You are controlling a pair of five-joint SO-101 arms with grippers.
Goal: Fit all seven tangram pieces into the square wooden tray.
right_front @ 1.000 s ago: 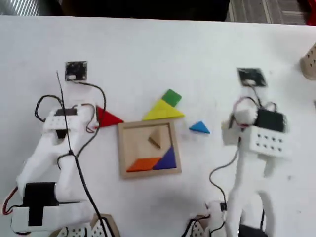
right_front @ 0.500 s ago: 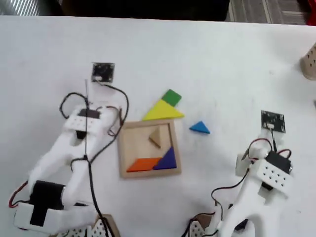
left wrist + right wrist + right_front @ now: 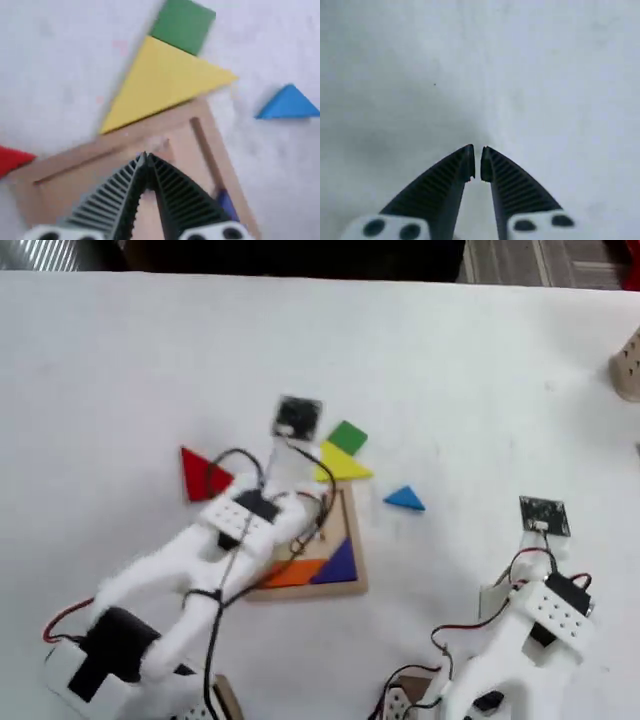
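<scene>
The square wooden tray (image 3: 357,552) is seen near the middle of the white table (image 3: 450,350), partly covered by the white left arm (image 3: 210,540). A flat orange piece (image 3: 288,574) and a purple triangle piece (image 3: 338,562) are laid inside the tray, touching each other along its near edge. A large yellow triangle piece (image 3: 346,463) is placed outside the tray, against its far rim. A green square piece (image 3: 347,436) is set touching that triangle's far corner. A small blue triangle piece (image 3: 404,499) is seen on the table near the tray's far right corner, apart from it. A red triangle piece (image 3: 204,475) is seen on the table off the tray's far left corner. The left gripper (image 3: 148,160) is held over the far part of the tray, jaws pressed together, nothing gripped. The right gripper (image 3: 477,164) is held over bare table, jaws almost touching with a thin slit between the tips, nothing gripped.
</scene>
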